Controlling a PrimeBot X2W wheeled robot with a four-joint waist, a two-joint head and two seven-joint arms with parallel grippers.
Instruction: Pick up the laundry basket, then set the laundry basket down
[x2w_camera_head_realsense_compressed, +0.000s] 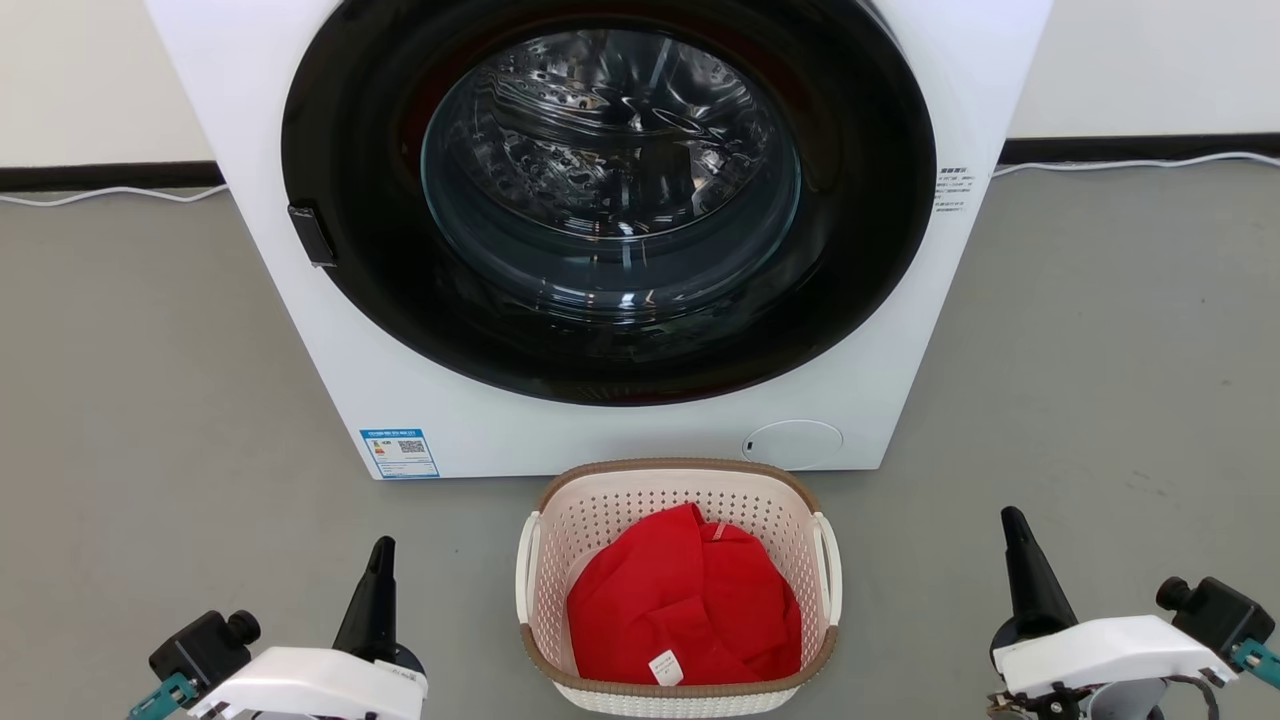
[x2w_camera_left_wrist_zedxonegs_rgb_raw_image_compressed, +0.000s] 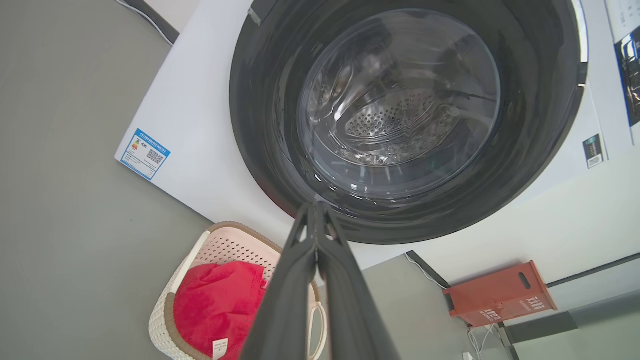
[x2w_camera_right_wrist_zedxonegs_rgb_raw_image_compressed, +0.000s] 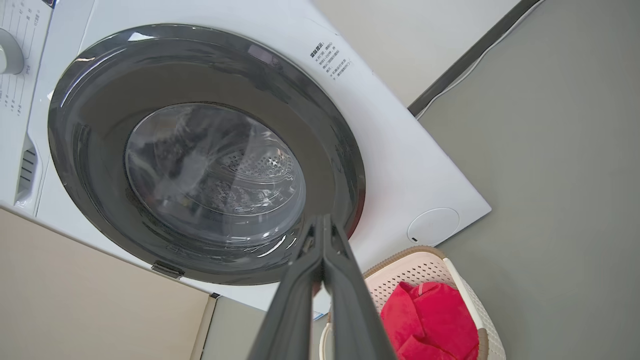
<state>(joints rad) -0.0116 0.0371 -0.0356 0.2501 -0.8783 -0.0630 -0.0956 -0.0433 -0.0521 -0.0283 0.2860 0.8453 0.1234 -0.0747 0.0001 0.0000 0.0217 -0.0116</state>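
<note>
From my seat, the left gripper (x2w_camera_head_realsense_compressed: 382, 552) sits nearest at the lower left with its two dark fingers pressed together to a single point. The left wrist view shows them meeting at the tip with nothing between them. The right gripper (x2w_camera_head_realsense_compressed: 1013, 522) mirrors it at the lower right, equally pinched closed and empty. Between them, a little further out, the laundry basket (x2w_camera_head_realsense_compressed: 620, 505) stands upright on the grey floor (x2w_camera_head_realsense_compressed: 150, 420), so it lies inward and forward of each claw. Its white handles face outward, the left handle (x2w_camera_head_realsense_compressed: 524, 565) toward my left arm and the right handle (x2w_camera_head_realsense_compressed: 830, 565) toward my right. I judge the left claw slightly the nearer, though both are well apart from the basket. Even from this foreshortened angle, the long axis runs across me, not away from me. A crumpled red garment (x2w_camera_head_realsense_compressed: 685, 600) fills the basket's bottom, so I expect a light, soft load. Both claws will need to open before they can take a handle. Behind the basket, its far brown rim comes just up to the foot of the white washer (x2w_camera_head_realsense_compressed: 420, 400), below the closed dark door (x2w_camera_head_realsense_compressed: 610, 200). I cannot tell if they touch. Beyond that, the floor runs bare to a black baseboard (x2w_camera_head_realsense_compressed: 100, 175) and a pale wall, with a white cable (x2w_camera_head_realsense_compressed: 110, 192) along the base. The left wrist view also shows an orange-red box (x2w_camera_left_wrist_zedxonegs_rgb_raw_image_compressed: 500, 295) standing past the washer's side.
</note>
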